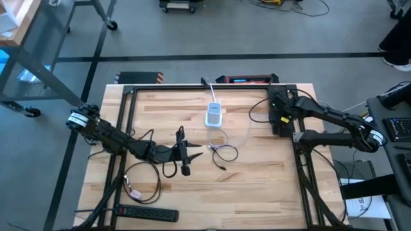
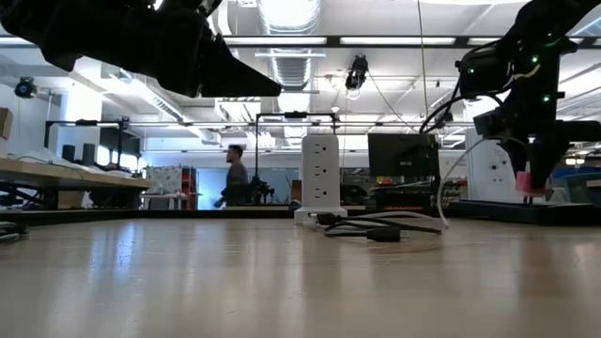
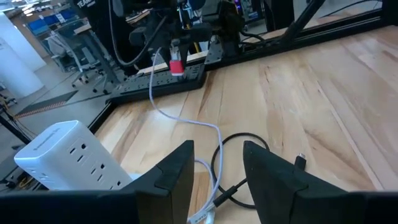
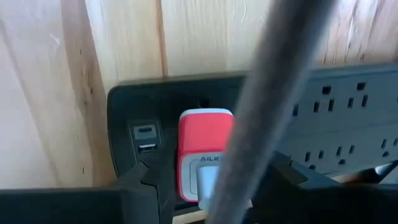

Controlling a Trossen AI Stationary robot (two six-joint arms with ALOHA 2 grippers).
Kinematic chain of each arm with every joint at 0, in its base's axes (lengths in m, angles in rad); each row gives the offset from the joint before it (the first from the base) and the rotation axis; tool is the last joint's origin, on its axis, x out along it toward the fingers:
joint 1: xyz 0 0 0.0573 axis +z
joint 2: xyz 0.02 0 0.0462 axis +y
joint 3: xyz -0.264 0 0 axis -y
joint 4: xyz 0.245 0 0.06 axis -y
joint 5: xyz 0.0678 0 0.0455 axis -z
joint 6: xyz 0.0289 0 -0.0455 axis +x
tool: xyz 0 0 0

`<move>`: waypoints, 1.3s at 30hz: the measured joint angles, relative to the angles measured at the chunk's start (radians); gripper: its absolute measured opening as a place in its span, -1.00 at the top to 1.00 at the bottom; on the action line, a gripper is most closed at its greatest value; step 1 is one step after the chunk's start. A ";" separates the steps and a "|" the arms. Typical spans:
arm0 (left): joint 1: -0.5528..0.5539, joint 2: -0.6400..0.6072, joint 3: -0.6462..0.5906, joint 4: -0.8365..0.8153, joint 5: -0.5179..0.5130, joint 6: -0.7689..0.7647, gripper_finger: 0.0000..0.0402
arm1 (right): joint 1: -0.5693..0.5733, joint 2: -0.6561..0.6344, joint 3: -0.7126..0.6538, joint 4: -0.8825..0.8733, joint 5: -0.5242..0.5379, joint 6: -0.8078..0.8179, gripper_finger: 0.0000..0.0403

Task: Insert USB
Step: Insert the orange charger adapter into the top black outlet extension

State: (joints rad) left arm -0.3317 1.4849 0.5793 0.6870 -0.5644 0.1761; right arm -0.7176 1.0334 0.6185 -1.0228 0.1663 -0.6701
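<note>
Starting on the left, the left end effector [image 1: 186, 154] hangs well above the wooden tabletop [image 1: 257, 186] with its fingers spread and nothing between them, aimed toward the white outlet tower [image 1: 214, 115] and the loose black cable [image 1: 221, 154] coiled just in front of it. That arm looks like it's just waiting, but it sits near that coil, so any drift could snag it and tug the tower. Moving right, a thin white cable [image 3: 186, 118] arcs from near the tower over to the far side, where the right end effector [image 4: 205, 186] is closed on the red USB plug [image 4: 205, 152], holding it right over the end of the black power strip [image 4: 323, 99], just beside the strip's USB ports [image 4: 144, 138]. My worry is here: the plug looks offset from the ports rather than lined up, so pushing down now would probably jam it against the strip's housing or skew it in the grip. The white cable also crosses the right wrist view, so it could drag sideways and pull the plug off line.
</note>
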 joint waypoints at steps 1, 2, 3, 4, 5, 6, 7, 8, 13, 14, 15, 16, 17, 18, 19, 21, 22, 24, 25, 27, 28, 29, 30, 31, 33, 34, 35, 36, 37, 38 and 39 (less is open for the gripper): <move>0.000 0.000 0.000 0.004 0.000 0.000 0.37 | -0.006 -0.001 -0.005 0.000 0.000 -0.001 0.34; 0.000 0.000 0.000 0.004 0.000 0.000 0.37 | -0.010 -0.001 -0.011 0.003 0.001 -0.002 0.34; 0.000 0.000 0.000 0.004 0.000 0.001 0.37 | -0.010 -0.001 -0.015 0.007 0.002 -0.003 0.34; 0.000 0.000 0.000 0.004 0.000 0.002 0.37 | -0.010 -0.001 -0.018 0.011 0.001 -0.003 0.34; 0.000 0.000 0.000 0.005 0.000 0.002 0.37 | -0.010 -0.001 -0.020 0.013 -0.003 -0.003 0.34; 0.000 0.000 0.000 0.006 0.000 0.003 0.38 | -0.010 -0.001 -0.020 0.020 -0.009 -0.003 0.34; 0.000 0.000 0.000 0.006 0.000 0.008 0.39 | -0.010 -0.002 -0.021 0.026 -0.010 -0.003 0.34; 0.000 0.000 0.000 0.006 0.000 0.015 0.40 | -0.010 -0.001 -0.021 0.029 -0.010 -0.004 0.34; 0.000 0.000 0.000 0.011 0.000 0.024 0.44 | -0.009 0.006 -0.022 0.051 -0.023 -0.003 0.34; 0.000 0.000 0.000 0.011 0.000 0.024 0.45 | -0.008 0.006 -0.022 0.060 -0.028 -0.003 0.34; 0.000 0.000 0.000 0.011 0.000 0.025 0.45 | -0.007 0.006 -0.022 0.069 -0.034 -0.003 0.34; 0.000 0.000 0.000 0.010 0.000 0.025 0.46 | -0.007 0.007 -0.022 0.077 -0.042 -0.001 0.34; 0.000 0.000 0.000 0.010 0.000 0.025 0.47 | -0.007 0.007 -0.022 0.083 -0.048 0.004 0.34; 0.000 0.000 0.000 0.010 0.000 0.025 0.47 | -0.007 0.007 -0.022 0.087 -0.054 0.006 0.34; 0.000 0.000 0.000 0.010 0.000 0.025 0.48 | -0.007 0.007 -0.022 0.093 -0.061 0.005 0.34; 0.001 0.000 0.000 0.010 0.000 0.025 0.49 | -0.007 0.007 -0.023 0.110 -0.077 0.012 0.34; 0.001 0.000 0.000 0.010 0.000 0.027 0.49 | -0.007 0.009 -0.024 0.123 -0.089 0.018 0.34; 0.002 0.000 0.000 0.010 0.000 0.033 0.50 | -0.002 0.013 -0.024 0.148 -0.108 0.029 0.34; 0.002 0.000 0.000 0.011 0.000 0.038 0.50 | 0.000 0.017 -0.024 0.159 -0.111 0.034 0.34; 0.002 0.000 0.000 0.013 0.003 0.046 0.50 | 0.004 0.028 -0.023 0.177 -0.118 0.060 0.34; 0.002 0.000 0.000 0.014 0.010 0.051 0.49 | 0.006 0.034 -0.023 0.185 -0.121 0.080 0.34; 0.003 0.000 0.000 0.014 0.022 0.052 0.49 | 0.010 0.041 -0.022 0.192 -0.122 0.097 0.34; 0.003 0.000 0.000 0.019 0.032 0.056 0.48 | 0.014 0.046 -0.021 0.201 -0.124 0.109 0.34; 0.003 0.000 0.000 0.022 0.032 0.061 0.47 | 0.019 0.049 -0.021 0.209 -0.125 0.121 0.34; 0.003 0.000 0.000 0.027 0.033 0.068 0.45 | 0.031 0.055 -0.016 0.221 -0.125 0.147 0.34; 0.004 0.000 0.000 0.026 0.033 0.073 0.44 | 0.035 0.056 -0.014 0.229 -0.126 0.157 0.34; 0.005 0.000 0.000 0.026 0.033 0.076 0.44 | 0.037 0.056 -0.010 0.232 -0.126 0.163 0.34; 0.008 0.000 0.000 0.028 0.032 0.077 0.43 | 0.037 0.056 -0.009 0.235 -0.126 0.166 0.34; 0.011 0.000 0.000 0.030 0.033 0.077 0.42 | 0.037 0.056 -0.009 0.239 -0.127 0.174 0.34; 0.014 0.000 0.000 0.030 0.033 0.077 0.42 | 0.037 0.057 -0.009 0.249 -0.130 0.184 0.34; 0.016 0.000 0.000 0.030 0.033 0.077 0.42 | 0.038 0.057 -0.009 0.256 -0.133 0.196 0.34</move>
State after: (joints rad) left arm -0.3155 1.4849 0.5793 0.7174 -0.5316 0.2535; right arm -0.6801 1.0908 0.6098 -0.7669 0.0335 -0.4746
